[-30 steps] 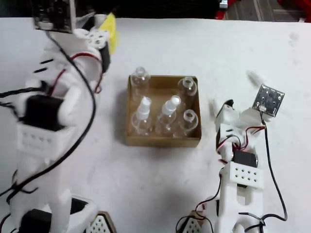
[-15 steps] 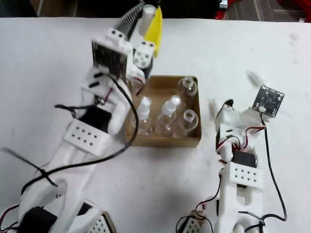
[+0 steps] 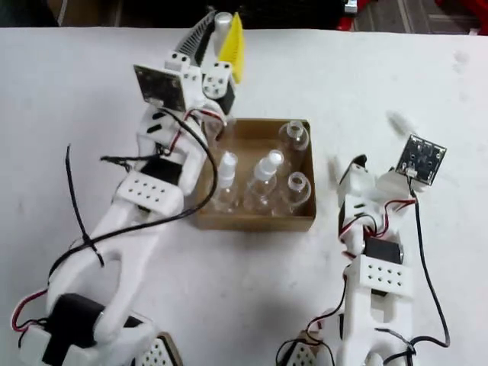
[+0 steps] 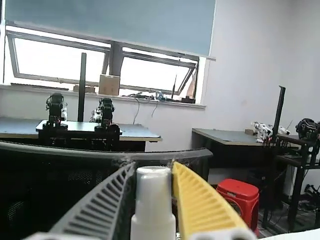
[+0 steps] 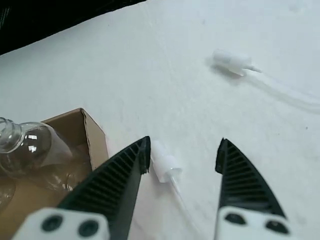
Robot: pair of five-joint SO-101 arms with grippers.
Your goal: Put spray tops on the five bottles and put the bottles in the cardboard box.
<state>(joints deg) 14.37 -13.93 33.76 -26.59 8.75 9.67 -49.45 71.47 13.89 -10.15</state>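
A spray top (image 4: 152, 200) is clamped in the left gripper (image 3: 223, 20) beyond the cardboard box's (image 3: 255, 221) far left corner; the right gripper (image 5: 182, 146) is spread apart over a loose top (image 5: 164, 165) right of it.

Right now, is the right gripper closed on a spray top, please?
No, the right gripper hangs open over a spray top lying on the table.

No print or label — none — can be read.
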